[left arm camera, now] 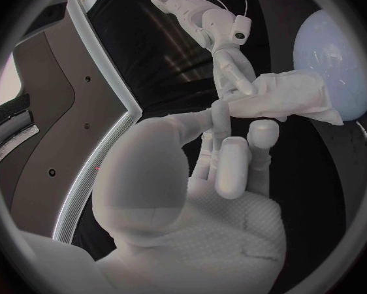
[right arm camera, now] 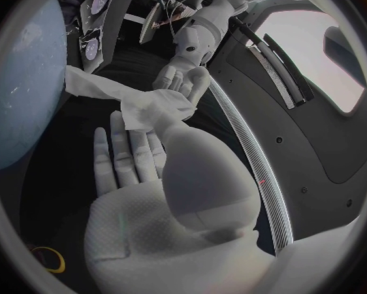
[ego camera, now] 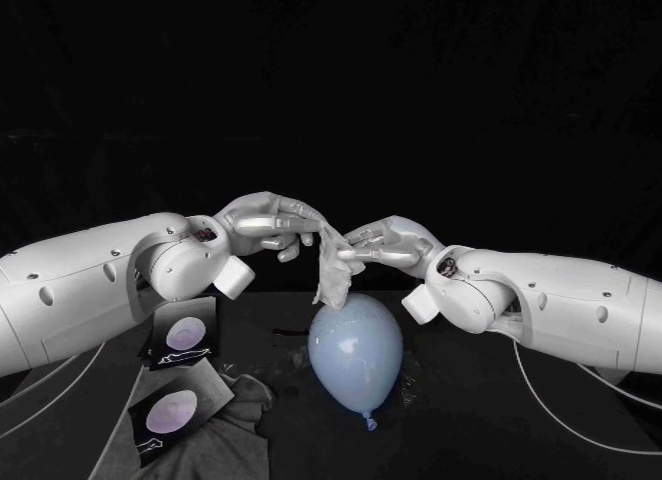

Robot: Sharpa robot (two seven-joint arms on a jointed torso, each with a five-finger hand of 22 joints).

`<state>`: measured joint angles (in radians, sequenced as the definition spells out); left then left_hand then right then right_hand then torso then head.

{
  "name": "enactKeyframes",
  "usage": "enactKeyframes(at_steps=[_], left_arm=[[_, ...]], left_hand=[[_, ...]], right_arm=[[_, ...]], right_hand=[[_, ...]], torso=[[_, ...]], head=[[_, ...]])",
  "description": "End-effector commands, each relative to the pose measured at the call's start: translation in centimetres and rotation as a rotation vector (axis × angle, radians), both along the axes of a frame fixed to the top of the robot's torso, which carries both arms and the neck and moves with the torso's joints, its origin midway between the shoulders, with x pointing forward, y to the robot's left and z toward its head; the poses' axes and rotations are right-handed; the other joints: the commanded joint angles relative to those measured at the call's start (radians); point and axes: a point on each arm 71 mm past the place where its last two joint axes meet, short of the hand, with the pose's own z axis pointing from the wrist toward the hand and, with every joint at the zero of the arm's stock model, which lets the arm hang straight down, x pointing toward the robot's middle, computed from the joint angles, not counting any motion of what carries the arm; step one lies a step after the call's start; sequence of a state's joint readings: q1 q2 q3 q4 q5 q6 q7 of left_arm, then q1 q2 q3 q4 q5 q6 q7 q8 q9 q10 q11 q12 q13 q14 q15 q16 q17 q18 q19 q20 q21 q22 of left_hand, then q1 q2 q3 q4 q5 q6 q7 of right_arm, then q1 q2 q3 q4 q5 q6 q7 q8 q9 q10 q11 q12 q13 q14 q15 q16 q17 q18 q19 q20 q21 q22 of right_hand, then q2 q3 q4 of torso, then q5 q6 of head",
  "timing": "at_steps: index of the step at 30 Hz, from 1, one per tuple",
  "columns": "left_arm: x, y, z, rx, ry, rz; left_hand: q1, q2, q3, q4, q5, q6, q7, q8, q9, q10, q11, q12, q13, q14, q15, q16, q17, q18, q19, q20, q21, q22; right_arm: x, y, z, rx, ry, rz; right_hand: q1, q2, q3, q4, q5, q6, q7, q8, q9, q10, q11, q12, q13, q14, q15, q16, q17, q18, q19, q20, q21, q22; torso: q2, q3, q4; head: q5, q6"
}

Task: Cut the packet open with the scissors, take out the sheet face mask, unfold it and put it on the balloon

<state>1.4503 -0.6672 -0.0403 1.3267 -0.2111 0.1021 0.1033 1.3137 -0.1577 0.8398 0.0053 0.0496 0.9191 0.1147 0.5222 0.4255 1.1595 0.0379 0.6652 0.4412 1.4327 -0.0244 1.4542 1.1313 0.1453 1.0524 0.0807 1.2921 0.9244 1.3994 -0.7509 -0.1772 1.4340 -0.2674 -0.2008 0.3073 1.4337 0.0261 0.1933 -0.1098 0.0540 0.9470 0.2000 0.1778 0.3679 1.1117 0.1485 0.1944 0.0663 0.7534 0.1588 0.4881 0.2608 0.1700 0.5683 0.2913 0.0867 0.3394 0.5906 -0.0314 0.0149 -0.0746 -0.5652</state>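
The white sheet mask (ego camera: 331, 265) hangs folded between my two hands, just above the top of the pale blue balloon (ego camera: 356, 350), which lies on the black table. My left hand (ego camera: 266, 225) pinches the mask's upper edge from the left. From the right, my right hand (ego camera: 382, 245) reaches to it with thumb and fingertips. In the left wrist view my left hand (left arm camera: 224, 163) reaches to the mask (left arm camera: 290, 98), with the right hand (left arm camera: 228, 65) and balloon (left arm camera: 330, 65) beyond. The right wrist view shows my right hand (right arm camera: 151, 157), the mask (right arm camera: 134, 104), the balloon (right arm camera: 24, 85) and the left hand (right arm camera: 183, 78).
Two dark packets with pale round prints lie left of the balloon, one (ego camera: 183, 335) under my left wrist and one (ego camera: 173, 410) nearer the front on a grey cloth (ego camera: 245, 415). A yellow loop (right arm camera: 49, 258) lies on the table below my right hand.
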Motion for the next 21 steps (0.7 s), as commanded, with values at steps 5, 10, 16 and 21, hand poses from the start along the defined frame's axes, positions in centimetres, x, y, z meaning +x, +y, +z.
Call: enactKeyframes(at_steps=[5,10,16,21], left_arm=[[0.04,0.0,0.25,-0.011,-0.011,0.001],[0.08,0.02,0.26,-0.012,-0.014,0.007],[0.13,0.08,0.27,-0.013,-0.016,0.013],[0.16,0.1,0.27,-0.013,-0.016,0.015]], left_hand=[[-0.003,0.011,-0.002,-0.005,0.002,0.002,0.003,0.003,0.084,-0.005,0.0,0.005,0.001,-0.003,0.0,0.003,0.0,-0.006,0.006,-0.001,0.005,0.001],[-0.003,0.012,-0.002,-0.005,0.002,0.001,0.004,0.003,0.085,-0.006,0.0,0.006,0.001,-0.003,0.001,0.003,0.0,-0.006,0.005,-0.001,0.005,0.001],[-0.003,0.012,-0.002,-0.005,0.002,0.001,0.004,0.003,0.085,-0.006,0.0,0.006,0.001,-0.003,0.001,0.003,0.0,-0.006,0.005,-0.001,0.005,0.001],[-0.003,0.012,-0.002,-0.005,0.002,0.001,0.004,0.003,0.085,-0.006,0.0,0.006,0.001,-0.003,0.001,0.003,0.0,-0.006,0.005,-0.001,0.005,0.001]], right_arm=[[0.03,-0.23,0.04,0.001,-0.006,-0.01],[-0.07,-0.16,-0.01,-0.004,0.001,0.002],[-0.22,-0.07,-0.08,-0.013,0.008,0.017],[-0.28,-0.03,-0.09,-0.023,0.004,0.015]], right_hand=[[-0.027,-0.02,0.018,-0.002,-0.006,-0.006,0.011,-0.003,-0.008,-0.004,0.008,-0.008,0.001,-0.022,0.001,0.018,0.007,0.013,0.018,0.0,0.002,-0.006],[-0.033,-0.032,0.026,-0.007,-0.006,-0.007,0.011,-0.002,-0.01,-0.003,0.008,-0.007,0.002,-0.027,0.001,0.028,0.011,0.013,0.026,0.0,0.003,-0.009],[-0.028,-0.046,0.059,-0.032,-0.006,0.025,-0.001,0.029,-0.004,0.031,-0.007,0.019,0.012,-0.009,-0.009,0.073,0.029,0.016,0.035,-0.003,-0.002,-0.02],[-0.016,-0.03,0.116,-0.064,-0.007,0.07,-0.025,0.084,0.017,0.084,-0.037,0.077,0.04,0.041,-0.031,0.156,0.065,0.019,0.065,-0.013,0.004,-0.026]], torso=[[0.0,-0.0001,-0.0003],[0.0,-0.0002,0.0002],[0.001,-0.0004,0.0004],[0.001,-0.0002,0.0008]], head=[[0.001,-0.002],[0.003,-0.002],[0.004,-0.001],[0.004,-0.001]])
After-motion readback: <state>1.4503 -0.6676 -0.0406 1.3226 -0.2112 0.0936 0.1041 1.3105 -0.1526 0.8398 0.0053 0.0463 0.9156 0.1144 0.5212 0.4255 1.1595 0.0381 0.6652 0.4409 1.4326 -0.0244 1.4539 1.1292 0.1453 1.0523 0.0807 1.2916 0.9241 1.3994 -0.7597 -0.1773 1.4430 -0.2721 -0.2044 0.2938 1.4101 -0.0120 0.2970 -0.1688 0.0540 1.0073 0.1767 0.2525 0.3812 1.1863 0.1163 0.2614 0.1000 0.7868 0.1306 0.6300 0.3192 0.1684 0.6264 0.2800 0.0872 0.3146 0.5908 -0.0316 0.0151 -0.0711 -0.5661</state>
